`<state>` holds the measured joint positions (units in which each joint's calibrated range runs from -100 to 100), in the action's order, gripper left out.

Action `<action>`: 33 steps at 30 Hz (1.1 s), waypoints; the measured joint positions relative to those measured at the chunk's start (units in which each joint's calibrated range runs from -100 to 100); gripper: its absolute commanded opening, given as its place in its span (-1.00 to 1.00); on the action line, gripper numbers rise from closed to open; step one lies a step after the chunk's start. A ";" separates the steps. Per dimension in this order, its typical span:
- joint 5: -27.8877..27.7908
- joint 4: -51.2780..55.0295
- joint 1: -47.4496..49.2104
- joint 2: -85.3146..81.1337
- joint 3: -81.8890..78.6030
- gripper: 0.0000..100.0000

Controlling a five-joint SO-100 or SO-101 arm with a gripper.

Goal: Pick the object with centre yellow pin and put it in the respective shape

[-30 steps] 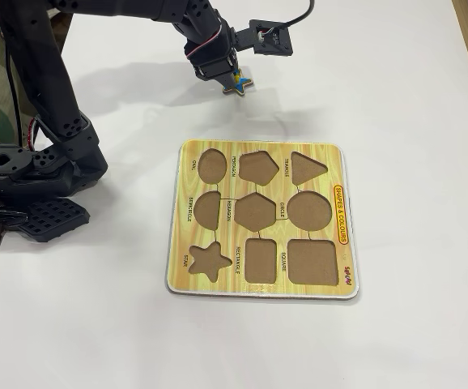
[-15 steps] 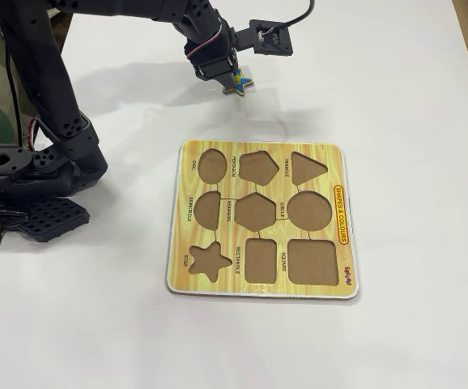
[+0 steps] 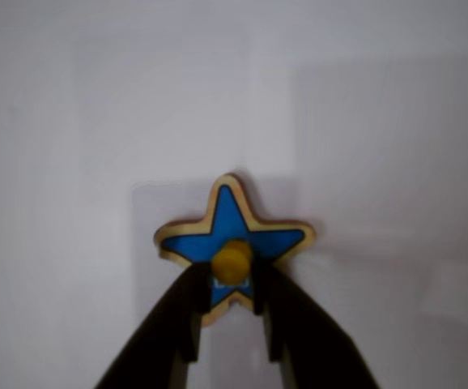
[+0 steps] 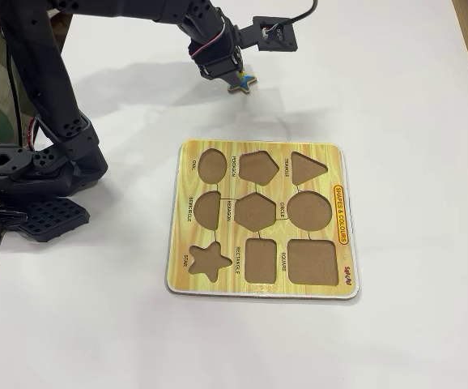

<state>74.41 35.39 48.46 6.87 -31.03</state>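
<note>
The blue star piece [image 3: 231, 225] with a pale wooden edge hangs above the white table, its yellow centre pin [image 3: 232, 261] pinched between my two black fingers. My gripper [image 3: 232, 279] is shut on that pin. In the fixed view the gripper [image 4: 236, 75] holds the star [image 4: 243, 82] near the top of the picture, above and beyond the board's far edge. The star-shaped recess [image 4: 210, 260], labelled STAR, lies at the board's near left corner, far from the gripper.
The yellow wood-grain board [image 4: 260, 166] holds several empty brown recesses: oval, pentagon, triangle, semicircle, hexagon, circle, rectangle, square. The arm's black base [image 4: 31, 174] stands at the left edge. The wrist camera [image 4: 272, 34] juts out beside the gripper.
The gripper has shifted a little right with the star held in it.
</note>
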 measured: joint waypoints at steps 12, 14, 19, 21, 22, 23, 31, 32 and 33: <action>0.00 -0.26 -0.37 0.00 -0.09 -0.90; -0.36 -0.26 -0.37 0.00 -0.09 -0.90; -0.99 -0.26 -0.37 0.00 -0.09 -0.90; -0.99 -0.26 -0.65 0.00 -0.09 -0.90; -0.99 -0.26 -1.03 0.00 -0.09 -0.89; -0.99 -0.26 -1.31 0.00 -0.09 -0.89; -3.33 -0.26 -5.33 0.00 -0.09 -0.88; -3.80 -0.26 -6.08 0.00 -0.09 -0.88; -4.11 -0.26 -6.74 -0.17 -0.09 -0.88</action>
<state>70.31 35.13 41.72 6.70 -31.12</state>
